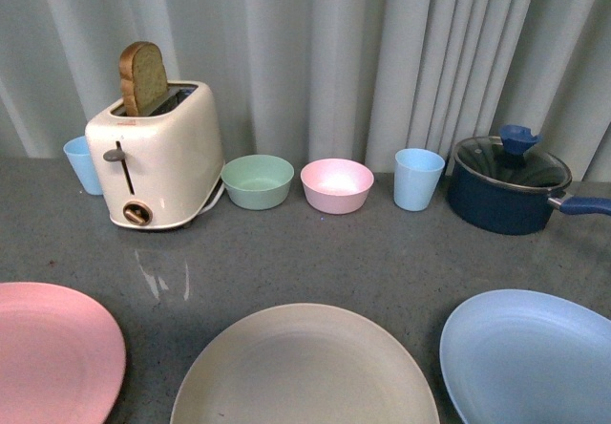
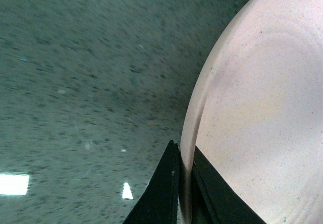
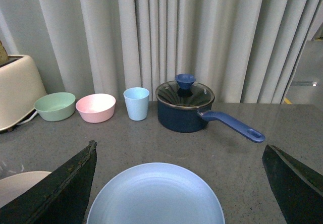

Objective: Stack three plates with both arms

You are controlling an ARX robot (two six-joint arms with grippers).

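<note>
three plates lie in a row along the near edge of the grey table [image 1: 382, 252]: pink plate [image 1: 52, 348] on the left, beige-grey plate [image 1: 305, 371] in the middle, light blue plate [image 1: 530, 352] on the right. the plates are apart and none is stacked.

left gripper [image 2: 184, 181]: the jaws are closed on the rim of the pink plate, one black finger [image 2: 161, 188] on each side of the rim.

right gripper [image 3: 179, 146]: the jaws are spread wide and hold nothing. the light blue plate lies on the table below and between the fingers [image 3: 65, 193].

neither arm appears in the front view.

along the back of the table, in front of the curtain [image 1: 382, 52], stand a cream toaster [image 1: 158, 161] holding a bread slice [image 1: 143, 78], a green bowl [image 1: 258, 180], a pink bowl [image 1: 336, 184], a blue cup [image 1: 418, 178] and a dark blue saucepan [image 1: 511, 195] with a glass lid.
</note>
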